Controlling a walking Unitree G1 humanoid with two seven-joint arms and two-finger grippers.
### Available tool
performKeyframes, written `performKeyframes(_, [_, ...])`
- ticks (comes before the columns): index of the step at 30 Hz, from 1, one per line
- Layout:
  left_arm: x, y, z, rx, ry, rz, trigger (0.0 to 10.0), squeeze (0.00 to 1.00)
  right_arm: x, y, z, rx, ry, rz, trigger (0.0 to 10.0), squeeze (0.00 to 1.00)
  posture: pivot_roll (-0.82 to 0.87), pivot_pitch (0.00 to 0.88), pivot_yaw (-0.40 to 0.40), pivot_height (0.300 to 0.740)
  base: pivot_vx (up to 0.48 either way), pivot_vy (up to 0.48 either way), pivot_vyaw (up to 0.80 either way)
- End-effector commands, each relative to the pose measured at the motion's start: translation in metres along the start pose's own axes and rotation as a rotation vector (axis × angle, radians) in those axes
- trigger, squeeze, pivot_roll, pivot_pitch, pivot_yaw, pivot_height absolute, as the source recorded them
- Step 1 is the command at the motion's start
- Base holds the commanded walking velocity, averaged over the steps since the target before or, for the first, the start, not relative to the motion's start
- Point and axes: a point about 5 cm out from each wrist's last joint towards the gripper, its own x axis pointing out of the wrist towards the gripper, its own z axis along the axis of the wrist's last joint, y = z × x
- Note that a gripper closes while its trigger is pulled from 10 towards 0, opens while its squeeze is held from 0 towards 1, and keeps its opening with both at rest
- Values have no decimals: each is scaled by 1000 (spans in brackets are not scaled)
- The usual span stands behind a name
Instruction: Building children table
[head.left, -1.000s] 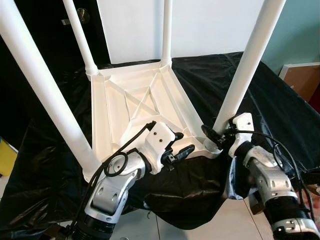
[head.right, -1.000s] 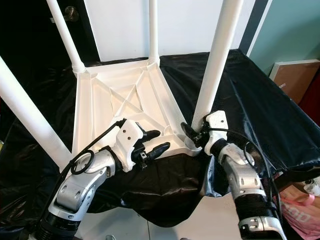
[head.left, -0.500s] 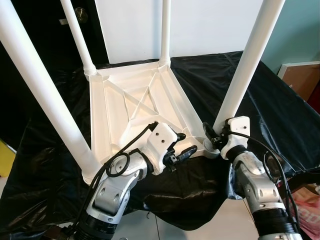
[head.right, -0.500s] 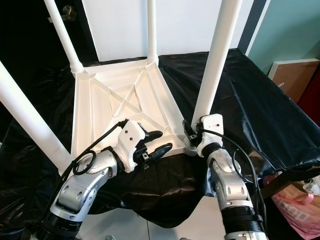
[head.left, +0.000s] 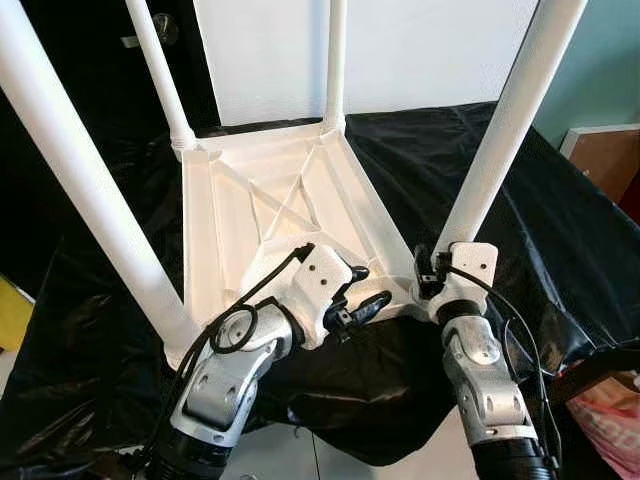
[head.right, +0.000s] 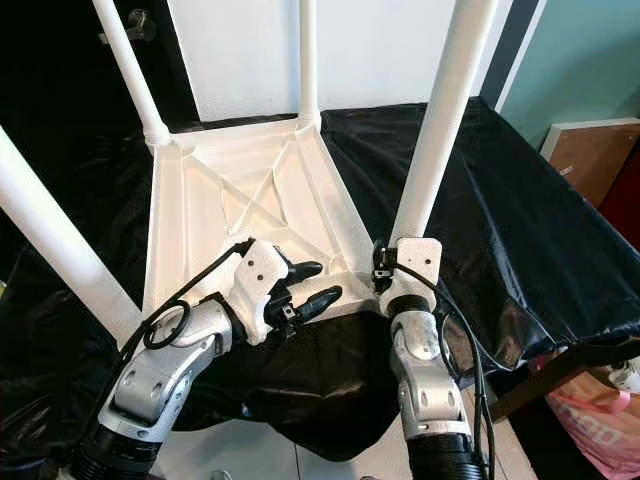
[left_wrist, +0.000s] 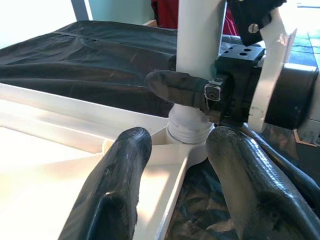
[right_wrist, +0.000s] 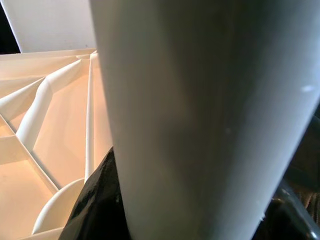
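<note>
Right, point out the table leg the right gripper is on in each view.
Left eye view: table leg, rising from the tabletop's near right corner.
Right eye view: same leg, right of centre.
Left wrist view: upright post past the fingers.
Right wrist view: broad white column.
Shared landmark: right gripper at its base.

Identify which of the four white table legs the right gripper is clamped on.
The near-right leg, at the upturned table's corner closest to the robot's right arm. The right gripper grips its base just above the threaded socket; the other three legs stand untouched.
</note>
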Motion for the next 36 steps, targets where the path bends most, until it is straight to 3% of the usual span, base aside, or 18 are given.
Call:
performKeyframes(1, [0, 2, 2, -1, -7, 22, 10000, 0, -7, -4, -15, -13, 77, -24, 10000, 0, -151, 33, -15, 740, 0, 0, 0])
performKeyframes(5, [0, 3, 7, 2, -20, 24, 10000, 0, -5, -2, -6, -11, 43, -24, 10000, 0, -150, 23, -16, 740, 0, 0, 0])
performKeyframes(6, [1, 4, 9, 2, -28, 26, 10000, 0, -3, -2, -1, -1, 32, -32, 10000, 514, -148, 16, -13, 740, 0, 0, 0])
performKeyframes(7, [1, 4, 9, 2, -28, 26, 10000, 0, -3, -2, -1, -1, 32, -32, 10000, 514, -148, 16, -13, 740, 0, 0, 0])
performKeyframes(8, [1, 4, 9, 8, -30, 27, 10000, 0, -2, -1, 0, 8, 20, -14, 10000, 1000, -149, 19, -12, 740, 0, 0, 0])
performKeyframes(13, [0, 6, 10, 7, -35, 25, 10000, 0, -1, 0, 7, 14, -4, 0, 10000, 1000, -154, 23, -5, 740, 0, 0, 0])
performKeyframes(15, [0, 9, 9, 12, -29, 21, 10000, 0, 0, 1, 18, 35, -43, 84, 10000, 1000, -166, 30, 2, 740, 0, 0, 0])
performKeyframes(18, [0, 9, 8, 12, -28, 20, 10000, 0, 0, 1, 21, 30, -56, 106, 10000, 1000, -167, 30, 3, 740, 0, 0, 0])
performKeyframes(19, [-1, 9, 8, 11, -27, 19, 10000, 0, 0, -1, 22, 34, -59, 136, 10000, 0, -169, 35, 5, 740, 0, 0, 0])
performKeyframes(20, [-1, 8, 8, 11, -22, 14, 10000, 0, -2, -6, 26, 35, -64, 203, 10000, 0, -172, 40, 8, 740, 0, 0, 0])
performKeyframes(23, [-2, 8, 8, 11, -21, 13, 10000, 0, -2, -6, 27, 36, -64, 219, 10000, 0, -172, 40, 8, 740, 0, 0, 0])
performKeyframes(29, [-7, 0, 3, -6, 0, -19, 10000, 0, -1, -23, 25, -17, -30, 434, 10000, 0, -162, 81, 21, 740, 0, 0, 0])
performKeyframes(35, [-9, -2, 2, -13, 4, -28, 10000, 0, 1, -27, 17, -52, 13, 509, 10000, 0, -165, 90, 28, 740, 0, 0, 0])
performKeyframes(36, [-8, -2, 2, -14, 5, -33, 10000, 0, 6, -27, 6, -80, 64, 589, 0, 0, -162, 99, 27, 740, 0, 0, 0])
